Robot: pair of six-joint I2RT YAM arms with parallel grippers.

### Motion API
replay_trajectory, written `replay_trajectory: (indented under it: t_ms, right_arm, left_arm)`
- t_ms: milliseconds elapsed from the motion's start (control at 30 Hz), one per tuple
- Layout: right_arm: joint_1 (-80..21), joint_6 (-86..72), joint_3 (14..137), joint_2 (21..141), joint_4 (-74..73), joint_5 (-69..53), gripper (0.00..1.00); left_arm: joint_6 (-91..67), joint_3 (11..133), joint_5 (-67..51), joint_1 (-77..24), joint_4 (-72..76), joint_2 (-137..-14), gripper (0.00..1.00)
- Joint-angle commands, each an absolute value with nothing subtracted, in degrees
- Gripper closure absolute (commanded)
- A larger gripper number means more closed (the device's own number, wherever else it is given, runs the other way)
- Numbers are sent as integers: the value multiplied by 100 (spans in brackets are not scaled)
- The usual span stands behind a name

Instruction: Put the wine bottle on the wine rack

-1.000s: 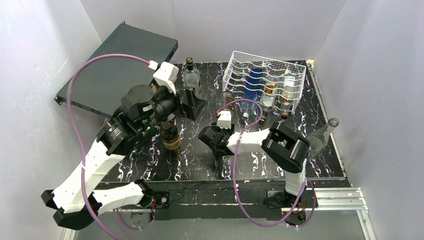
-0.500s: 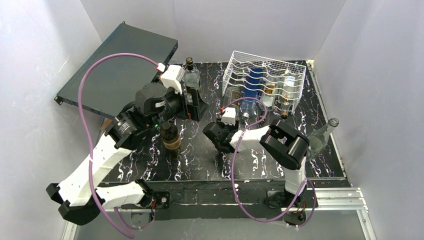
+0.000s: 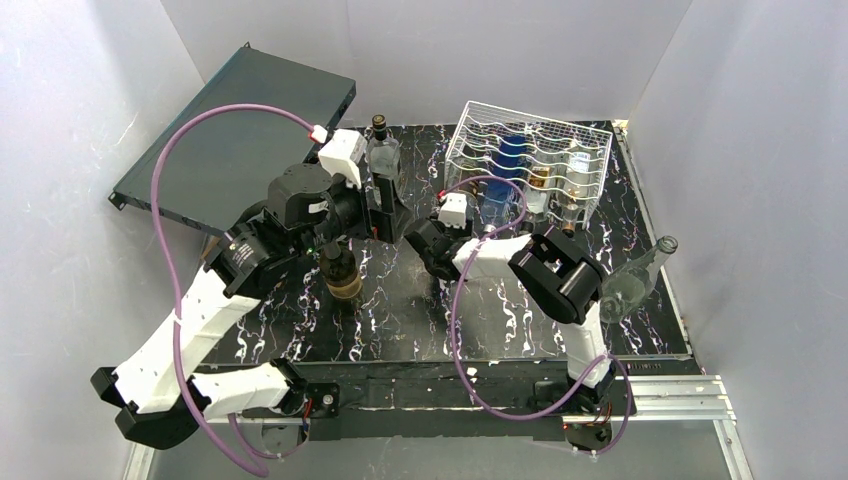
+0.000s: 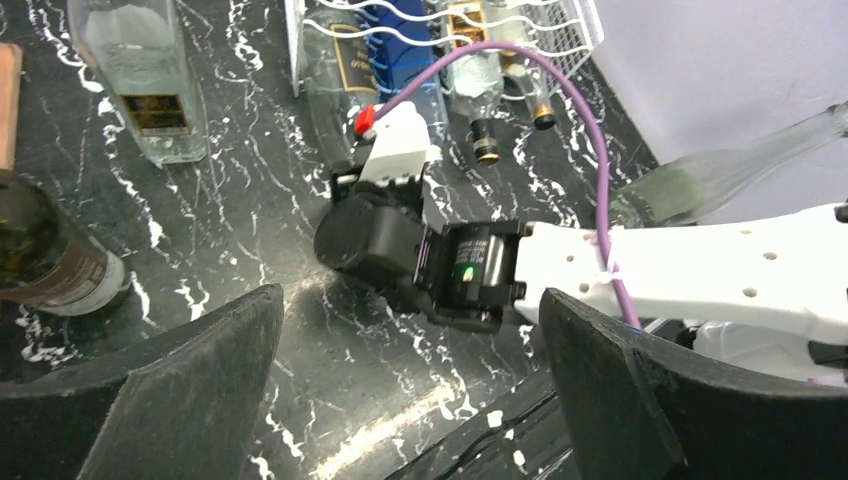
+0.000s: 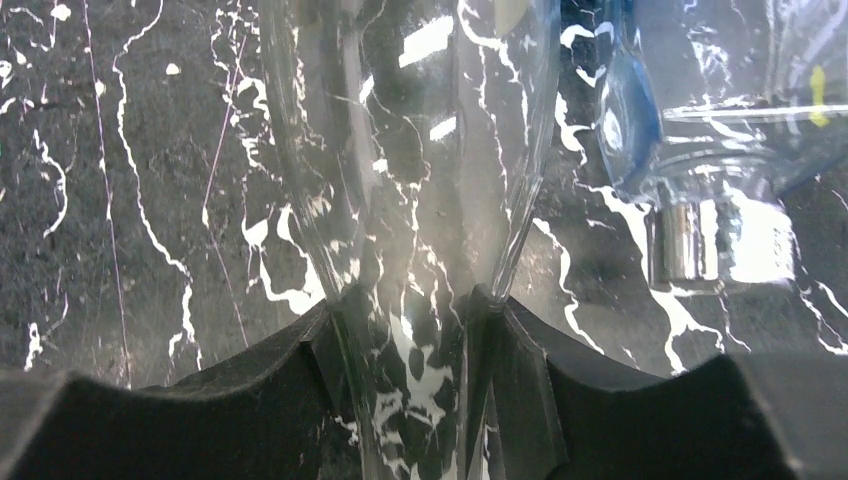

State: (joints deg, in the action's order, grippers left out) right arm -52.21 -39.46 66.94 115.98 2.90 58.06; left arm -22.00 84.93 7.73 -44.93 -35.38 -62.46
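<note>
1. White-coated wire forms the wine rack (image 3: 535, 122), which sits at 1 o'clock on the black marbled tabletop (image 3: 400, 315). Its cradles already carry a blue bottle (image 3: 512, 160) and several others, with their necks pointing toward 6 o'clock.
2. The clear wine bottle (image 5: 410, 150) lies on the tabletop at the rack's 7 o'clock corner. In the right wrist view, blue glass and a shiny silver cap (image 5: 690, 245) lie just beside it.
3. The right jaws are clamped on the bottle where it narrows, one finger on each side.
4. The left jaws gape wide and hold nothing. They hang at 9 o'clock from the right wrist.
5. A square clear bottle (image 3: 383, 160) stands just beside the left jaws at 12 o'clock.
6. A dark bottle (image 3: 341, 272) stands at 7 o'clock from them.
7. Another clear bottle (image 3: 640, 272) leans at the tabletop's 3 o'clock edge, well apart from the rest.
8. A dark-teal case (image 3: 240, 140) rests at 10 o'clock.
9. Compared with half a second ago, the right wrist has slid toward 12 o'clock, nearer the rack front, and its elbow has shifted with it.
10. The left arm and the standing bottles look unchanged.
</note>
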Motion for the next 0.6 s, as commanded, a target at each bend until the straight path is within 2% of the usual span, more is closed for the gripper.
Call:
replay_trajectory:
  t_ms: [0, 33, 100, 133, 233, 267, 433, 567]
  right_arm:
    - [-5106, -3852, 7269, 11539, 861, 5917, 66]
    - [-5106, -3721, 7251, 11484, 854, 5731, 48]
    - [-5106, -3592, 7118, 11290, 752, 5369, 26]
    - [-5106, -3576, 7028, 11147, 642, 5236, 19]
    - [-5107, -3182, 6717, 10612, 512, 4573, 6]
    - [-5100, -3022, 6667, 10424, 431, 4332, 2]
    - [-4917, -2508, 7017, 9466, -1097, 3276, 2]
    - [-4103, -2431, 6940, 8496, -1879, 2656, 2]
  left_arm:
    - [-1969, 8735, 1068, -4503, -3995, -6124, 1]
    - [-1949, 8759, 1081, -4500, -4081, -6143, 1]
    - [-1914, 8811, 1126, -4503, -4252, -6206, 1]
    - [-1901, 8839, 1144, -4500, -4326, -6244, 1]
    - [-1879, 8906, 1186, -4500, -4544, -6460, 1]
    - [-1859, 8929, 1180, -4503, -4616, -6541, 1]
    - [-1681, 9455, 1304, -4506, -5027, -7137, 1]
    - [-1698, 9829, 1449, -4508, -5203, -7613, 0]
